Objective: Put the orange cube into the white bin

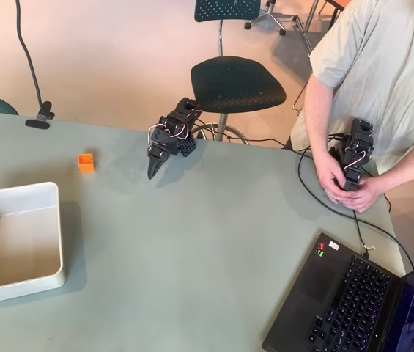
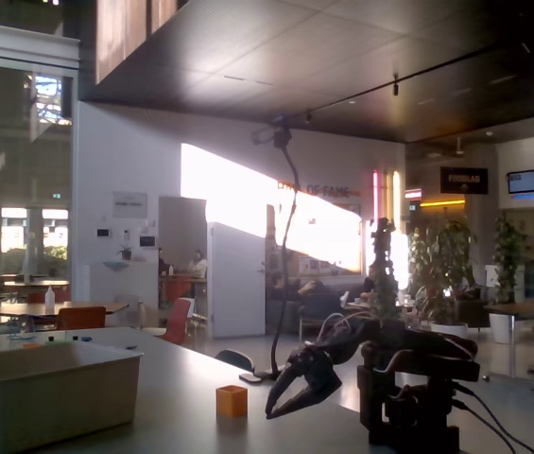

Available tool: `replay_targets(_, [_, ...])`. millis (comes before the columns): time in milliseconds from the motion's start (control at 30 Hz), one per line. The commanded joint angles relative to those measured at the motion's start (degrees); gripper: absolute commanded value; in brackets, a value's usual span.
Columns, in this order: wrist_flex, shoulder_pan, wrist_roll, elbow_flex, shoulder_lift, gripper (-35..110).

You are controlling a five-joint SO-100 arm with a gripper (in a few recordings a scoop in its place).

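Note:
The orange cube (image 1: 86, 163) (image 2: 232, 401) rests on the grey-green table, a little beyond the far right corner of the white bin (image 1: 58, 242) (image 2: 49, 392). The bin stands at the table's left edge in the overhead view and holds nothing. My black gripper (image 1: 152, 173) (image 2: 277, 407) hangs folded near the table's far edge, to the right of the cube with bare table between them. Its tip points down close to the surface. The fingers come together to a point with nothing between them.
A laptop (image 1: 360, 301) lies open at the front right corner. A person sits at the table's right end, and a black cable (image 1: 311, 196) runs across the table there. A gooseneck clamp (image 1: 39, 117) grips the far left edge. A chair (image 1: 236, 84) stands behind the arm.

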Motion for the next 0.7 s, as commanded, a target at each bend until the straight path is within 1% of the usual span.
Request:
replay_targets(0, [-0.6,0.3,-0.1,2.5,1.3,-1])
replay_targets(667, [-0.8,-0.4,0.0,2.5,1.3,-1])
